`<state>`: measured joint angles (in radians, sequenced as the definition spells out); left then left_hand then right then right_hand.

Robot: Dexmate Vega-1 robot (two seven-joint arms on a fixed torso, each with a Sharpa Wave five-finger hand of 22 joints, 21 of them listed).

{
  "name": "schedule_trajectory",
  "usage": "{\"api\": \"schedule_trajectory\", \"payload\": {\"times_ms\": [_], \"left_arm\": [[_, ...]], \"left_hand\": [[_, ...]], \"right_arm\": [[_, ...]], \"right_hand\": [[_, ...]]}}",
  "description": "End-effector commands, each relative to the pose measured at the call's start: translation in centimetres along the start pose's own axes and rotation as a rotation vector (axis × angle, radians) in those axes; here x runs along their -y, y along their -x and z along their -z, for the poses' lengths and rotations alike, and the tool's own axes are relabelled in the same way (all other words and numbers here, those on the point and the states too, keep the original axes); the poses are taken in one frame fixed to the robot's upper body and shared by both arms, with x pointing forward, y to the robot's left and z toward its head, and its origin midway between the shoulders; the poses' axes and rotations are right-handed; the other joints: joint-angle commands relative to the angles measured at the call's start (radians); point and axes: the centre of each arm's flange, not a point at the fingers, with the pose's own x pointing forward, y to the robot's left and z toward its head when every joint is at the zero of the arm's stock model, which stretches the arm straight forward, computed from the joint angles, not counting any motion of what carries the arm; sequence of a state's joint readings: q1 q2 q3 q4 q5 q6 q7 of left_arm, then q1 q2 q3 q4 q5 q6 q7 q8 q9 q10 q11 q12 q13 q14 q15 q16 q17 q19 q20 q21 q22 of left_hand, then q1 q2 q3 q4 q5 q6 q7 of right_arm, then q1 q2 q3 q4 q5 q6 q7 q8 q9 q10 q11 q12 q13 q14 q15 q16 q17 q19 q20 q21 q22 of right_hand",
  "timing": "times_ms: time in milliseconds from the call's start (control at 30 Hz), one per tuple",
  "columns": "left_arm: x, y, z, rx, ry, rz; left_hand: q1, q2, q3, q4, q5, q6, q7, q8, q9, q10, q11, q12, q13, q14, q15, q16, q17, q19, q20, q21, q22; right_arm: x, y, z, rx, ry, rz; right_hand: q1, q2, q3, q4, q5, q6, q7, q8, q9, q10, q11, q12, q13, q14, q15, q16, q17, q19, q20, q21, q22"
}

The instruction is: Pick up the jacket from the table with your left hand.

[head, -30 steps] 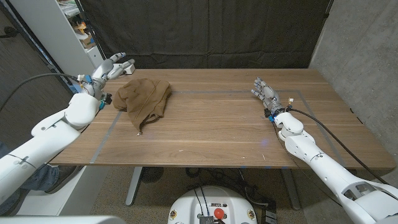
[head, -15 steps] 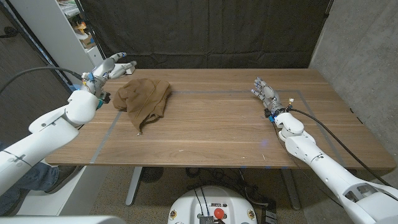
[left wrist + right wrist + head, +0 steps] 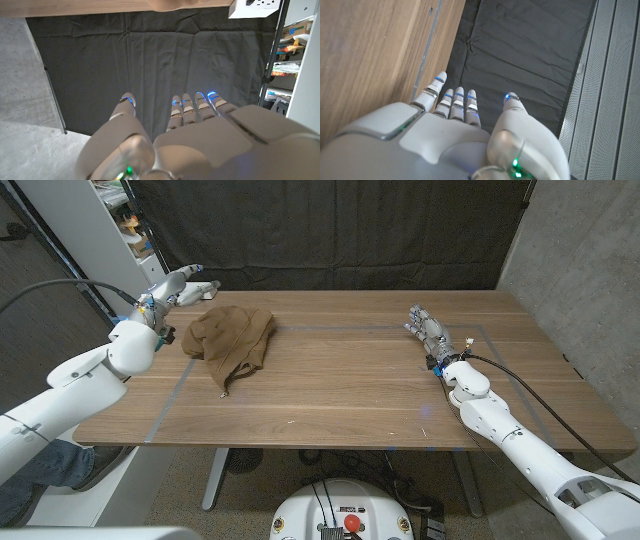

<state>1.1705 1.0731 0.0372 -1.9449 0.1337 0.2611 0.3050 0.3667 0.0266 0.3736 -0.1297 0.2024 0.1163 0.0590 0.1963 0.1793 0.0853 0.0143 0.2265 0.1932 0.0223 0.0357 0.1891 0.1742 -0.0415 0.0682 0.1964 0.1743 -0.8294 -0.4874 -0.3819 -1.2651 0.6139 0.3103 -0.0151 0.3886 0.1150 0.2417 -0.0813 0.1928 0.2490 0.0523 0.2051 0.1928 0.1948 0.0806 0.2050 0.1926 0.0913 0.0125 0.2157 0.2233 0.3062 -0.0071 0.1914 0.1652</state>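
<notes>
Brown crumpled fabric jacket (image 3: 231, 338): lay untouched just right of the left hand (image 3: 177, 284), which hovered with fingers spread, empty, apparently positioned for reaching.

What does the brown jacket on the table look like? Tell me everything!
The jacket is brown, soft-looking cloth, crumpled into a loose heap with folds and wrinkles, not spread out. A thin bit, perhaps a cord or strap, trails from it toward the robot. It lies on the wooden table, on the robot's left side toward the far edge. Nothing holds it: the left hand is beside it, fingers apart, not touching.
</notes>
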Motion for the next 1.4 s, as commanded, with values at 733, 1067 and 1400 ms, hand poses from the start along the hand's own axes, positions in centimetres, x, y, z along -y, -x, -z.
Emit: {"api": "schedule_trajectory", "payload": {"times_ms": [733,1067,1400], "left_arm": [[0.8,-1.4,1.0,-0.095,-0.089,0.002],[1.1,-2.2,1.2,-0.126,-0.091,0.034],[1.6,-3.0,1.1,-0.161,-0.126,0.066]], "left_hand": [[0.043,-0.028,-0.009,-0.021,0.008,-0.008,-0.017,-0.005,0.004,0.0,0.033,-0.005,0.009,0.026,0.039,0.006,0.007,0.062,0.143,0.018,0.007],[0.047,-0.051,-0.021,-0.022,0.009,-0.01,-0.012,-0.005,0.005,0.01,0.079,0.0,0.013,0.054,0.083,0.015,0.01,0.094,0.147,0.025,0.011],[0.043,-0.071,-0.032,-0.02,0.007,-0.013,-0.016,-0.005,0.006,0.019,0.092,0.005,0.017,0.082,0.104,0.023,0.012,0.12,0.148,0.031,0.013]], "right_arm": [[-0.3,-0.3,0.3,-0.012,0.004,-0.001],[-0.2,-0.3,0.1,-0.008,0.007,-0.001],[-0.3,-0.4,0.1,-0.003,0.003,-0.001]], "right_hand": [[0.002,0.008,-0.005,-0.001,0.0,0.017,-0.007,0.002,0.003,0.006,-0.002,0.0,0.005,0.01,-0.002,0.007,0.001,-0.009,0.011,-0.002,0.006],[0.002,0.008,-0.006,-0.002,0.0,0.021,-0.008,0.003,0.003,0.008,-0.002,0.001,0.005,0.011,-0.002,0.007,0.001,-0.009,0.012,-0.002,0.006],[0.002,0.009,-0.007,-0.003,0.0,0.023,-0.01,0.003,0.003,0.008,-0.002,0.001,0.005,0.012,-0.003,0.007,0.001,-0.01,0.012,-0.001,0.006]]}}
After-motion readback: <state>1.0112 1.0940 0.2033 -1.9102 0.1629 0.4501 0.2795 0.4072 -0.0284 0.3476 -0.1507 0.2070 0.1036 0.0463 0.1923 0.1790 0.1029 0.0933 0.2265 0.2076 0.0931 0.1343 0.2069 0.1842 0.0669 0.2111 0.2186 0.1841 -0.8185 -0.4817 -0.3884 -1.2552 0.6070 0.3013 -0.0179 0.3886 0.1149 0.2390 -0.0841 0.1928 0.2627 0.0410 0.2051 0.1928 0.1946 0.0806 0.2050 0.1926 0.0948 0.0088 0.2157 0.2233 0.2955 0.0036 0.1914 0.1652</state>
